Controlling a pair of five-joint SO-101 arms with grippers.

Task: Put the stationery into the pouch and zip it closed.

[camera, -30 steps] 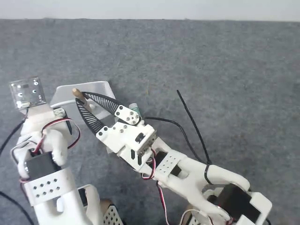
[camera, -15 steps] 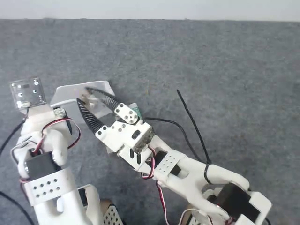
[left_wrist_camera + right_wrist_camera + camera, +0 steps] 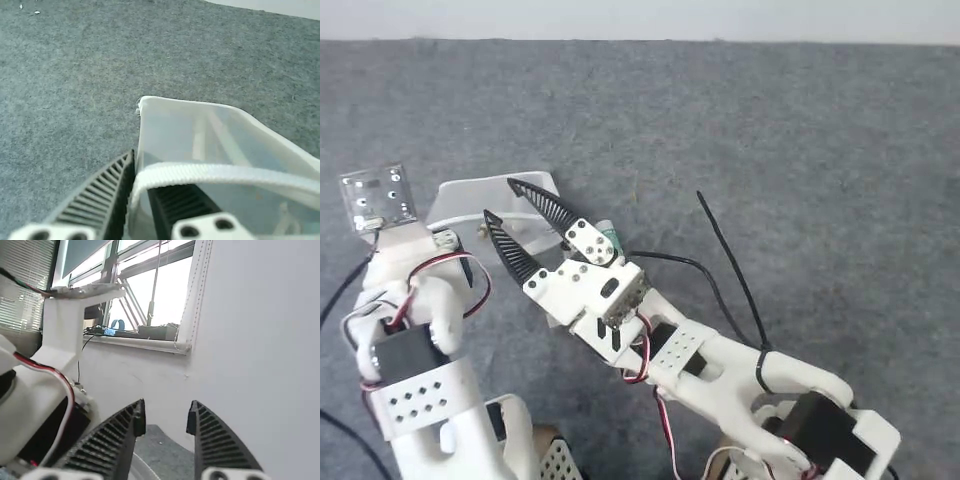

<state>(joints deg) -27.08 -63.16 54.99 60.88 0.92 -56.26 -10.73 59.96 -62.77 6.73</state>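
The translucent white pouch point(image 3: 470, 197) point(image 3: 210, 145) stands mouth-up at the left of the grey mat. My left gripper point(image 3: 137, 200) is shut on its wall, one black finger outside and one inside. Pale stick shapes show faintly through the pouch fabric. My right gripper point(image 3: 498, 198) point(image 3: 165, 415) hovers over the pouch mouth, open, with nothing between its fingers. A small item with a green end point(image 3: 608, 234) lies on the mat just behind the right gripper's body.
A thin black cable point(image 3: 728, 258) runs across the mat to the right of the right arm. The left arm's camera board point(image 3: 378, 198) sits beside the pouch. Bare grey mat stretches across the back and right.
One second ago the right gripper held a brown-tipped stick over the pouch. Its fingers have spread, and the stick has left them and dropped out of sight.
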